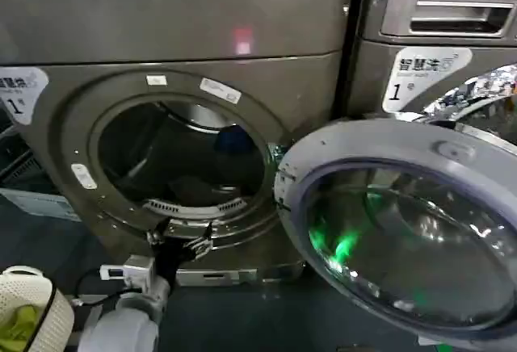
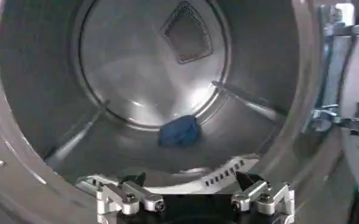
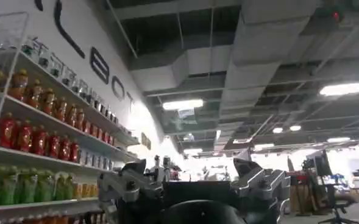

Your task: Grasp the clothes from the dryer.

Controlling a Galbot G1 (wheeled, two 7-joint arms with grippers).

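Note:
The dryer [image 1: 186, 29] stands with its round door [image 1: 404, 223] swung open to the right. Inside the steel drum [image 2: 142, 73], a small blue piece of clothes [image 2: 179, 131] lies at the bottom, near the back wall. My left gripper [image 1: 182, 236] hovers just outside the lower rim of the opening, facing in. Its fingers are spread wide with nothing between them, and the left gripper [image 2: 191, 182] is well short of the cloth. My right gripper [image 3: 191, 170] is off to the side, pointing up toward the ceiling, open and empty.
A second machine [image 1: 436, 37] stands right of the dryer. A white basket [image 1: 28, 312] with a yellow-green cloth sits on the floor at lower left. The open door fills the space at right. Shelves of bottles [image 3: 39, 140] show beyond the right gripper.

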